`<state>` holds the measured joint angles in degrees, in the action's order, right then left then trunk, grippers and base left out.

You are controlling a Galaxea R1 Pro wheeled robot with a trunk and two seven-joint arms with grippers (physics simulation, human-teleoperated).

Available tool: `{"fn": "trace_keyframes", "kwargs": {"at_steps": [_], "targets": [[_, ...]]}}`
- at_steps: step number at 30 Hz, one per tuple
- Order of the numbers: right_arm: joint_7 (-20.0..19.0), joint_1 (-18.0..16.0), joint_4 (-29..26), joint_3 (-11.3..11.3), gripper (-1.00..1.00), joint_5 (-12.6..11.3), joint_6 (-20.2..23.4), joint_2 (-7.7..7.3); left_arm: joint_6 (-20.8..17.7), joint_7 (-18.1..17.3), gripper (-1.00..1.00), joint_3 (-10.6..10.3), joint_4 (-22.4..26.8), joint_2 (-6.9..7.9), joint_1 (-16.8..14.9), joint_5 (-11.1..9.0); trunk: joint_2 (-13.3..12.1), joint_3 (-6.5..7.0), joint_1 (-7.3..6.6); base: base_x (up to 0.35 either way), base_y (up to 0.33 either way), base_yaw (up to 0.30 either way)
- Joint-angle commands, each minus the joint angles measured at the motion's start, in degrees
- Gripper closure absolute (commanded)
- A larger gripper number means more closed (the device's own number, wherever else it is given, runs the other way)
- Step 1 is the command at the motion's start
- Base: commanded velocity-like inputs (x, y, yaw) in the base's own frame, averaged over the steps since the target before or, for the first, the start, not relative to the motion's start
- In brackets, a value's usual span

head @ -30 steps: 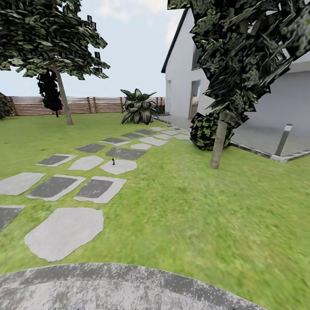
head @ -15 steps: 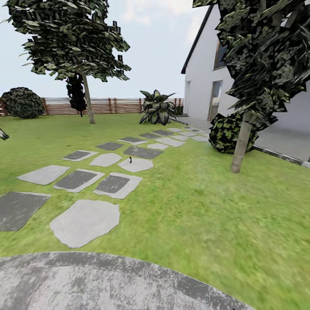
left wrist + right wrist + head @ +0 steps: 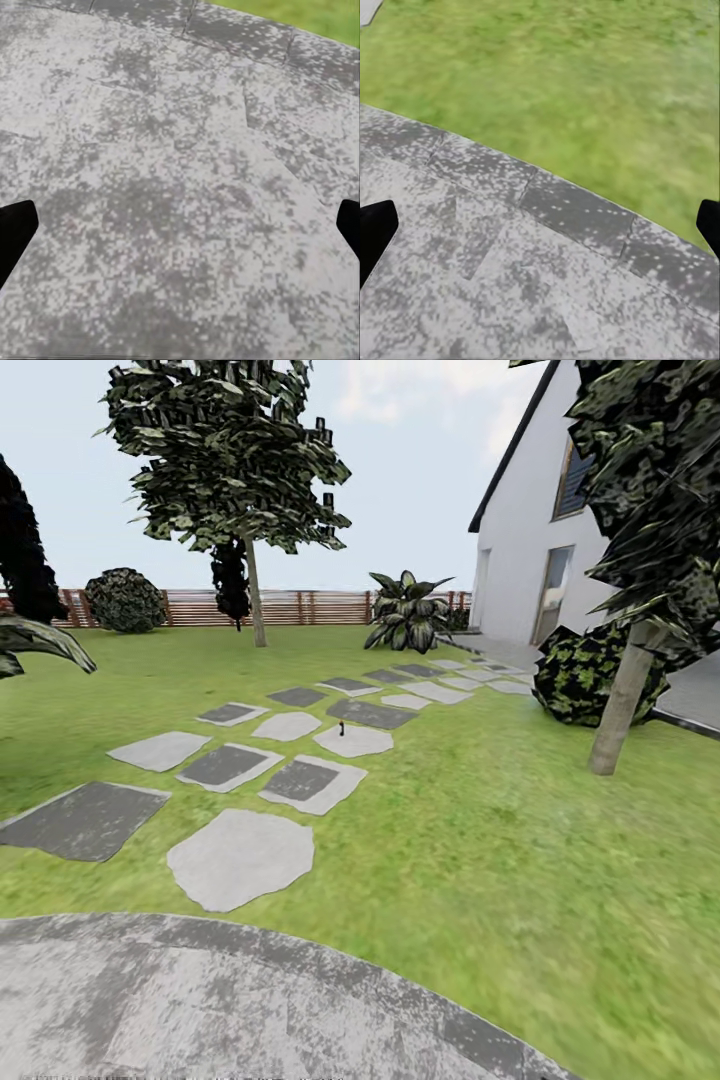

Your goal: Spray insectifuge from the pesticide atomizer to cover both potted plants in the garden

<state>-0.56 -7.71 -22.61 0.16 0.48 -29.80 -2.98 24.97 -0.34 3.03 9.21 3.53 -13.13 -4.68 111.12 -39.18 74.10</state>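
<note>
Left tool (image 3: 180, 225) is hanging over the speckled grey stone patio (image 3: 172, 172), its two black fingertips (image 3: 15, 232) sitting wide apart at the frame edges, spread with nothing between them. Right tool (image 3: 540, 225) is hanging the same way, black fingertips (image 3: 375, 229) spread wide and holding nothing, hovering over the patio's curved rim (image 3: 577, 210) where the paving is meeting the lawn (image 3: 570, 82). In the head view the patio (image 3: 200, 1000) is curving across the near ground, with grass (image 3: 480, 840) stretching ahead. A path of flat stepping stones (image 3: 240, 855), some pale and some dark, is running away from the patio toward the white house (image 3: 525, 550). A small dark upright thing, the spray bottle (image 3: 341, 729), is standing on one pale stone (image 3: 355, 741) midway along the path, well away from the patio; too small to make out detail. A leafy tree (image 3: 235, 460) is standing back left of the path, a broad-leaved plant (image 3: 408, 615) at the path's far end, a round bush (image 3: 590, 675) beside a trunk (image 3: 622, 705) on the right near the house. A wooden slat fence (image 3: 300, 607) is closing the far side, with a dark bush (image 3: 124, 600) in front of it.
</note>
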Motion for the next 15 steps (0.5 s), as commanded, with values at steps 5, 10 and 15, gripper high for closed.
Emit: {"fn": "trace_keyframes", "kwargs": {"at_steps": [5,10,15], "targets": [[-0.1,0.0,0.0,0.0,-1.00,0.0,-0.2,-0.01,0.2,-0.1,-1.00,0.1,-0.1,-0.01,-0.1,-0.3,2.0,-0.80,1.10,0.000,0.000,0.279],[-0.1,0.0,0.0,0.0,-1.00,0.0,-0.2,-0.03,0.2,-0.1,-1.00,0.1,-0.1,-0.01,-0.1,-0.3,4.0,-1.55,2.19,0.000,0.000,0.274],[-0.4,0.0,0.1,0.2,-1.00,0.2,-0.3,-0.09,0.2,-0.1,-1.00,0.1,-0.1,-0.01,-0.1,-0.3,6.1,-2.39,3.29,0.000,0.000,0.095]]}}
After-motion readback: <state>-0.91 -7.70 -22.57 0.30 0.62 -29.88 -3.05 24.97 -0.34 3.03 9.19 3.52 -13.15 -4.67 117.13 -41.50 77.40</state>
